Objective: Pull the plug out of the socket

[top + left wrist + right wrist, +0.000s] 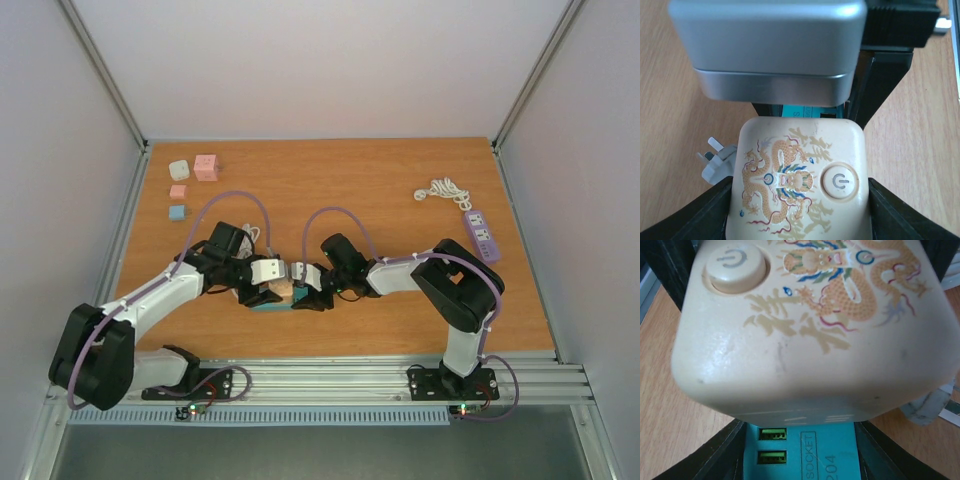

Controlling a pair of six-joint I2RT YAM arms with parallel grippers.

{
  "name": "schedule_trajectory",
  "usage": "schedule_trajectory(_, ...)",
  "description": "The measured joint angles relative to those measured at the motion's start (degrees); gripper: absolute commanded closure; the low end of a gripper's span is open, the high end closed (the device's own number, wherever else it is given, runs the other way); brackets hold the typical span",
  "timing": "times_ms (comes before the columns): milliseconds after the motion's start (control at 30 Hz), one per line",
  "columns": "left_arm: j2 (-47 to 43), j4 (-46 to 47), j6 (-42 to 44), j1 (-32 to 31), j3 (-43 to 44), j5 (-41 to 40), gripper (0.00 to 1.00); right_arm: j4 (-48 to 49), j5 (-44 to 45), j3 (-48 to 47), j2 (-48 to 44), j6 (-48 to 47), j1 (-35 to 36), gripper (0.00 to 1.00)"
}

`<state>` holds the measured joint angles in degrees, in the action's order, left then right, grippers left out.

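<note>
A cream cube with a dragon print and a round power button sits against a teal block marked SOCKET with two green USB ports. No gap shows between them. My left gripper is shut on the cream cube, its black fingers on both sides. My right gripper is shut on the teal block, its fingers at both flanks under the cube. A white loose plug with bare prongs lies beside the cube.
A purple power strip with a coiled white cable lies at the right. Small white, pink, pink and blue cubes sit at the back left. A metal rail runs along the near edge.
</note>
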<state>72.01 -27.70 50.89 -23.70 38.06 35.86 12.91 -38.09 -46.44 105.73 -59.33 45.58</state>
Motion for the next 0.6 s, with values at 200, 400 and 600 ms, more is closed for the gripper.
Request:
schedule_trajectory(200,0.39,-0.83,-1.51,0.04,0.61,0.52,0.73,0.02,-0.57,0.15,-0.07,-0.15,-0.04,0.64)
schedule_trajectory(400,0.35,-1.2,-0.26,0.13,0.63,0.63,0.73,0.04,-0.61,0.22,-0.09,-0.15,-0.04,0.65)
schedule_trajectory(600,-1.68,-1.97,4.09,0.07,0.39,0.37,0.73,0.37,-0.09,0.24,-0.04,-0.11,0.02,0.65)
